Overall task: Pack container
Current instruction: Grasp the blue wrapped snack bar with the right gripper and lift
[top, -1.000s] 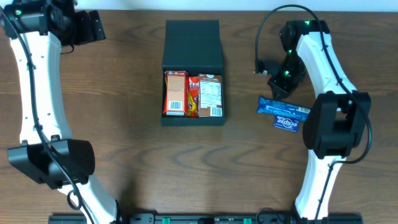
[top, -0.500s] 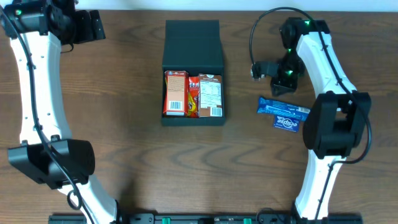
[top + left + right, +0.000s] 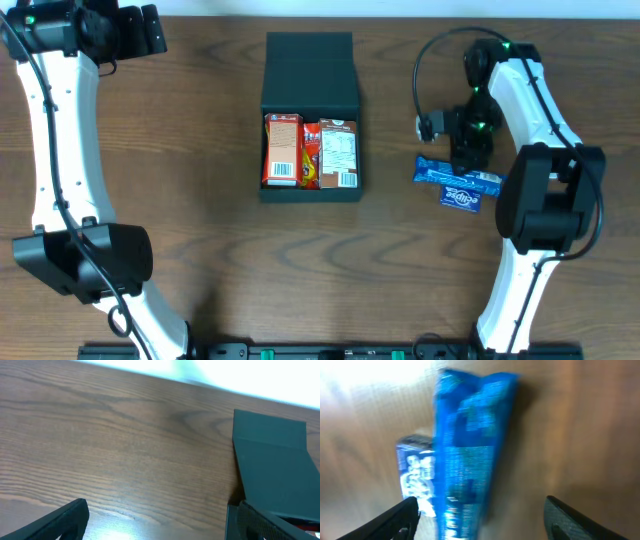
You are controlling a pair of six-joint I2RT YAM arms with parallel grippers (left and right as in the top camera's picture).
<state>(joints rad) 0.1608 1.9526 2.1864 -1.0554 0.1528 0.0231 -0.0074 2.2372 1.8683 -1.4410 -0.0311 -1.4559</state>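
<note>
**While the blue packet lies below**

While my right gripper [image 3: 481, 512] hangs with fingers spread above the long blue foil snack packet [image 3: 470, 445], I judge the pick is in hand. Next I lower, close and carry it to the matte dark green-black cardboard container [image 3: 308, 75], mid-table with its lid back. My left gripper [image 3: 157, 510], also parted, waits well apart.

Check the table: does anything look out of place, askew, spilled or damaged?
Nothing is spilled or damaged. Only the blue wrapper and small blue pack stand out: they lie outside the container, touching each other, the pack slightly askew.
</note>
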